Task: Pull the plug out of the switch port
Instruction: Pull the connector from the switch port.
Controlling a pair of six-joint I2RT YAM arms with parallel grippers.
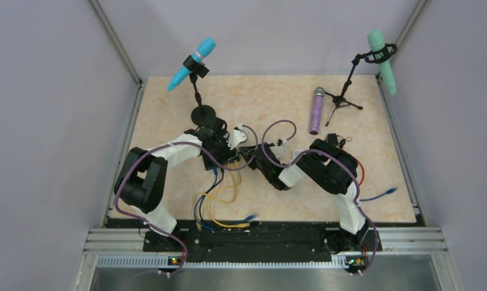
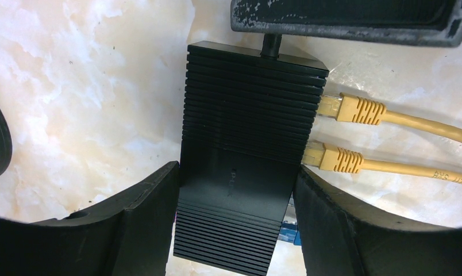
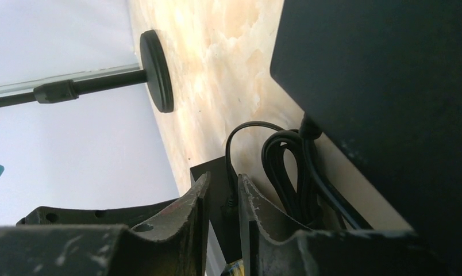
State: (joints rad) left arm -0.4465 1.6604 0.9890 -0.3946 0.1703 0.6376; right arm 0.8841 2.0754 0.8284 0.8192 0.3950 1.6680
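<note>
1. Switch (image 2: 240,161), a flat black ribbed box, lay flat on the marbled table (image 2: 73,86) near its middle, between the two arms.
2. The left gripper (image 2: 235,172) straddled the switch with one finger against each long side, pinching the box. Its job was probably to pin the box so that it would not slide when a plug was tugged.
3. One yellow network plug (image 2: 355,109) and a second yellow plug (image 2: 338,159) sat in sockets along the right long side, and a blue plug (image 2: 287,233) showed just beside the right-hand finger. The grip sat toward the near end of the box, apparently to leave the yellow plugs free.
4. A round black plug (image 2: 270,45) stood in the far short end of the switch. It seemed to be the one meant to come out, because the right gripper (image 3: 224,183) was placed on it.
5. The right gripper's fingers stood slightly open with the round black plug between them, not yet pinching it.
6. The plug looked fully seated, so the pull had not yet been made. It would call for a straight draw along the plug's axis, away from the box.
7. A thin black cable (image 3: 286,167) lay looped just beside the plug, slack enough that it should not resist.
</note>
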